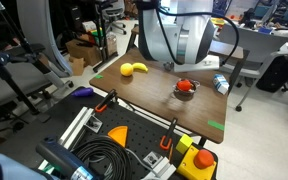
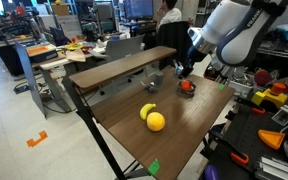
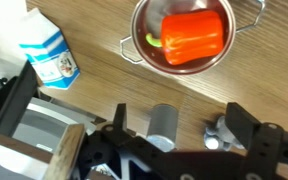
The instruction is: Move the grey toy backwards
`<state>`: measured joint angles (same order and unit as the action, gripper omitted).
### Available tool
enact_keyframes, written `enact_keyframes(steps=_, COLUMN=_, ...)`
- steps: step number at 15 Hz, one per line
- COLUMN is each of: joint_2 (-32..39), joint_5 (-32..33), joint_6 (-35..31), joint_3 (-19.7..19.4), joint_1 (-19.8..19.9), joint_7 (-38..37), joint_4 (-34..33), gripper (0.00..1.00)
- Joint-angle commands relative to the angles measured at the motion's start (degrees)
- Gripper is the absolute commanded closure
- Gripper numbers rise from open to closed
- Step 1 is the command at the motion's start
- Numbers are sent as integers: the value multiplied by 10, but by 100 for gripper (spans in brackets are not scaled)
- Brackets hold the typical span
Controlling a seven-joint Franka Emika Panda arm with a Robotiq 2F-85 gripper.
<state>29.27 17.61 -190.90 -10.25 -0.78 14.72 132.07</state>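
Observation:
In the wrist view my gripper (image 3: 179,122) is open, with its two dark fingers wide apart low over the wooden table. The grey toy (image 3: 217,133), a small lumpy grey piece with round knobs, lies on the wood between the fingers, close to the right-hand one. A short grey cylinder (image 3: 164,125) also stands between the fingers; I cannot tell whether it belongs to the toy. In an exterior view the gripper (image 2: 181,70) hangs just behind the dish, and the toy shows there as a small grey shape.
A red item in a metal dish (image 3: 140,30) lies just ahead of the gripper and shows in both exterior views (image 1: 186,88) (image 2: 187,87). A pale bluish milk carton (image 3: 42,52) (image 1: 220,84) lies beside it. Yellow fruit (image 1: 134,69) (image 2: 154,119) sits further off. A raised wooden panel (image 2: 114,68) borders the table.

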Motion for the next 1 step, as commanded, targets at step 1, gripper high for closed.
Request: enact_keyframes(steps=1, joint_2=-8, joint_5=-11, joint_6=5, joint_3=-2, joint_1=-5, joint_7=8, joint_4=5, gripper=0)
